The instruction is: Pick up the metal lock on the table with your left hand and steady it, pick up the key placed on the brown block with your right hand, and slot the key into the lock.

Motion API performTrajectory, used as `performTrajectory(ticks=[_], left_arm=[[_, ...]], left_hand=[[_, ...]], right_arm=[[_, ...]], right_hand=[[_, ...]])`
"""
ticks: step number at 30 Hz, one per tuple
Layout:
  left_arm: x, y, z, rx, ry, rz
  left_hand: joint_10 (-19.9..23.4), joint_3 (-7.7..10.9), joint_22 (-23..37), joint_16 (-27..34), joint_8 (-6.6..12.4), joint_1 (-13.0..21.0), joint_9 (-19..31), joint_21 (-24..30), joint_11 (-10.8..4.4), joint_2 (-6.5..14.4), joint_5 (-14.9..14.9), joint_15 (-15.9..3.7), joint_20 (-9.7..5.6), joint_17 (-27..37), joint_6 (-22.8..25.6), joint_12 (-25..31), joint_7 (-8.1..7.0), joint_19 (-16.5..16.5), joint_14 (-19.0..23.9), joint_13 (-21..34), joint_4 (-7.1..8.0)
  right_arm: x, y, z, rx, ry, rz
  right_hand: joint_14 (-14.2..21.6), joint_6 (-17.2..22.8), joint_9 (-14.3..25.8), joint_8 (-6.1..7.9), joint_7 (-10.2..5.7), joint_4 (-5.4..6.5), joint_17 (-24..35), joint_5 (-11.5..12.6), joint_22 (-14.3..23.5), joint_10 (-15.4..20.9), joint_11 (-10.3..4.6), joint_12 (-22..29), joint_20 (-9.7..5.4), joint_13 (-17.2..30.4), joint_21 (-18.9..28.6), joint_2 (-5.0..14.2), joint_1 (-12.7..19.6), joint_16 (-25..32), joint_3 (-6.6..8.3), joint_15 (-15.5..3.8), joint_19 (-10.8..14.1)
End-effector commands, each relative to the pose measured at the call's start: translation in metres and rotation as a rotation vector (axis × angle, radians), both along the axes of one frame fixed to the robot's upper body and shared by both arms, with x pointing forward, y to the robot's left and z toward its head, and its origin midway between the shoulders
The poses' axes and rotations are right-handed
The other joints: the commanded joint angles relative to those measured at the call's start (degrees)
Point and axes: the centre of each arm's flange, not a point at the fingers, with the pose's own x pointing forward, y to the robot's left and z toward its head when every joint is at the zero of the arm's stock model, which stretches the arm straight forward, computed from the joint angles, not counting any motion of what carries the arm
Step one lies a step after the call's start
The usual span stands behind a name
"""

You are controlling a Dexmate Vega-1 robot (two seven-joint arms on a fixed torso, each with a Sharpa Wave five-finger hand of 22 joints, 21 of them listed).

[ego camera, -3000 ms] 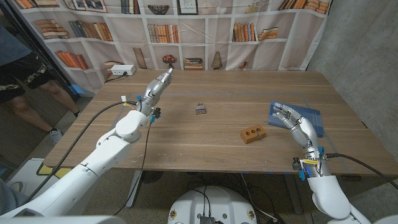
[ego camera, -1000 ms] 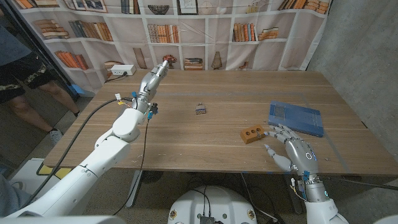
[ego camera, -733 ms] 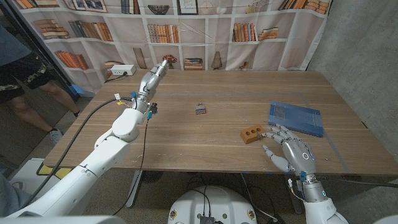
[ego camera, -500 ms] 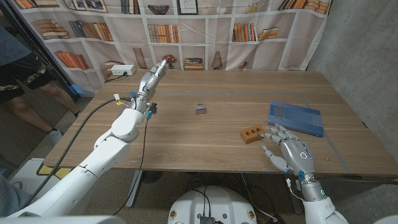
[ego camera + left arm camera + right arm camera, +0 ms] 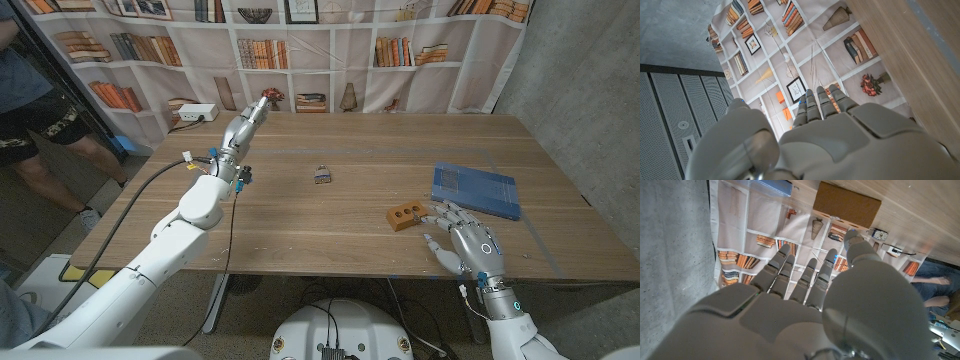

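The metal lock [image 5: 322, 175] sat untouched near the middle of the wooden worktop [image 5: 300, 225], while the left hand [image 5: 247, 125] hung well apart from it over the far left part, fingers stretched out together and holding nothing. The brown block [image 5: 406, 215] lay toward the right front, and the right hand [image 5: 466, 243] was just beside it, fingers spread and empty, their tips close to the block's right end. Behind that hand a blue pad [image 5: 476, 189] rested on the worktop. The key was presumably on top of the block, but at this size I could not make it out; only dark spots showed on the block's upper face. Neither pickup had begun, so the step in hand was the right hand's reach for the key. To pick up the lock well, the left hand would need to travel back toward the centre, come down over the lock from above, and close on its body rather than the shackle, leaving the keyhole turned toward the right hand. A small, heavy piece like this would likely skid if nudged sideways, so a straight descent seemed wiser than a sweep. The right hand, already near the block, would do best to pinch the key by its bow so the blade stayed free.
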Motion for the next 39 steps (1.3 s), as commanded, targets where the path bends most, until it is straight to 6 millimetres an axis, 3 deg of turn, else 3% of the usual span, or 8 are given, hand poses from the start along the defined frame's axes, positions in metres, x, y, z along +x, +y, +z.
performTrajectory(ticks=[1,10,29,39], left_arm=[[-0.002,0.003,-0.004,-0.008,0.007,0.009],[-0.004,0.007,-0.007,-0.012,0.025,0.019],[-0.01,0.012,-0.007,-0.015,0.017,0.03],[-0.011,0.014,-0.003,-0.011,0.008,0.029]], left_hand=[[0.28,-0.45,0.12,0.02,-0.07,0.15,0.19,0.03,-0.1,-0.08,-0.15,0.09,0.2,0.17,0.46,-0.07,0.09,0.12,0.48,0.24,0.17],[0.32,-0.54,0.12,0.02,-0.11,0.17,0.19,0.01,-0.08,-0.03,-0.25,0.0,0.25,0.18,0.46,-0.09,0.06,0.09,0.55,0.25,0.2],[0.35,-0.71,0.13,-0.03,-0.11,0.23,0.2,0.0,-0.19,0.06,-0.42,0.08,0.28,0.19,0.63,-0.15,0.05,0.09,0.56,0.26,0.24],[0.42,-0.8,0.13,-0.02,-0.11,0.27,0.2,0.0,-0.28,0.13,-0.52,0.09,0.3,0.19,0.72,-0.16,0.04,0.09,0.63,0.27,0.27]], right_arm=[[0.011,-0.005,-0.002,-0.019,0.024,-0.018],[0.023,-0.005,0.001,-0.036,0.026,0.01],[0.037,0.001,0.004,-0.026,0.004,0.039],[0.04,0.005,0.001,-0.011,-0.023,0.027]], right_hand=[[-0.29,0.1,0.05,0.12,0.04,-0.14,0.21,0.47,0.18,-0.43,-0.01,-0.02,-4.9,0.08,-0.24,-0.1,1.15,0.26,0.0,-4.71,-0.48],[-0.36,-0.23,0.03,-0.18,0.04,-0.2,0.34,0.77,0.23,-0.71,-0.02,-0.08,-4.94,0.11,-0.12,0.46,2.29,0.4,0.33,-4.66,-0.68],[-0.3,-0.72,0.0,-0.65,0.05,0.55,0.58,0.95,0.31,-0.87,0.02,-0.02,-4.42,0.17,-0.03,-0.32,1.58,0.69,-0.8,-4.39,-1.28],[-0.03,-0.34,0.07,-0.64,0.06,0.24,0.72,1.44,0.4,-0.88,0.01,0.09,-4.21,0.23,0.1,0.99,3.43,0.88,-0.05,-4.28,-1.66]])
